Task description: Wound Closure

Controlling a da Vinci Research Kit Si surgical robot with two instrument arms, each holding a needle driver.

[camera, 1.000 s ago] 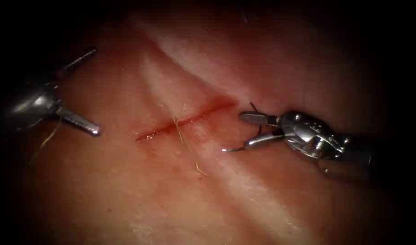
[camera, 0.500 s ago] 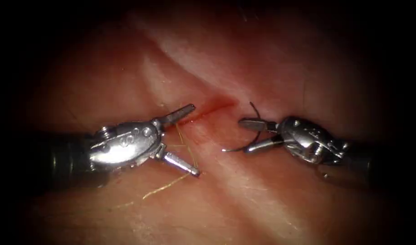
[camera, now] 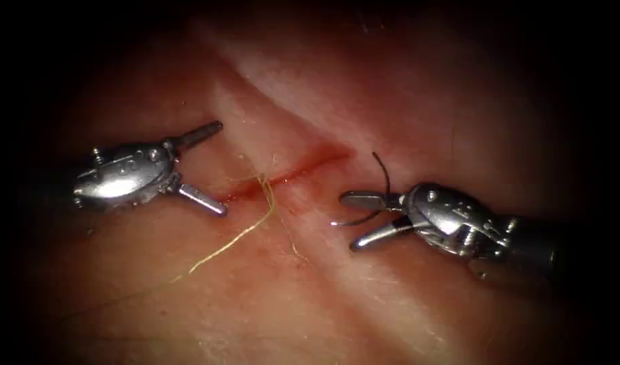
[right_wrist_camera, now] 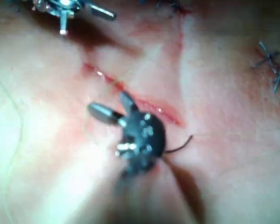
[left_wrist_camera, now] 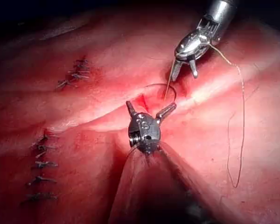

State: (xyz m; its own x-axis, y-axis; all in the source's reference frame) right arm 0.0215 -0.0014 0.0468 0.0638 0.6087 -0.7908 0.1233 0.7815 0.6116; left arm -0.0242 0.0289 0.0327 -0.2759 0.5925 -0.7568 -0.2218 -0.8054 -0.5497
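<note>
The cut [camera: 303, 165] runs slanted across the tissue [camera: 364, 290], with red fluid along it. Left of the cut, my left tool [camera: 218, 169] has its jaws open and holds nothing; the same tool [left_wrist_camera: 149, 106] is seen from behind in the left wrist view. Right of the cut, my right tool [camera: 349, 222] also has its jaws open. The curved needle [camera: 384, 186] stands between them near the hinge, ungripped, with its tip pointing left. I cannot tell whether it is in the tissue. A yellow thread [camera: 235, 240] trails from the cut toward the lower left.
Rows of dark stitches [left_wrist_camera: 39, 163] close other cuts on the tissue, and more stitches [right_wrist_camera: 270, 70] lie beyond the right tool [right_wrist_camera: 113, 106]. A pale ridge of tissue [camera: 255, 88] runs down past the cut.
The left tool swung in from the far left to the cut, then drew back to the left. The yellow thread shifted with it. The right tool's jaws opened wider around the needle.
</note>
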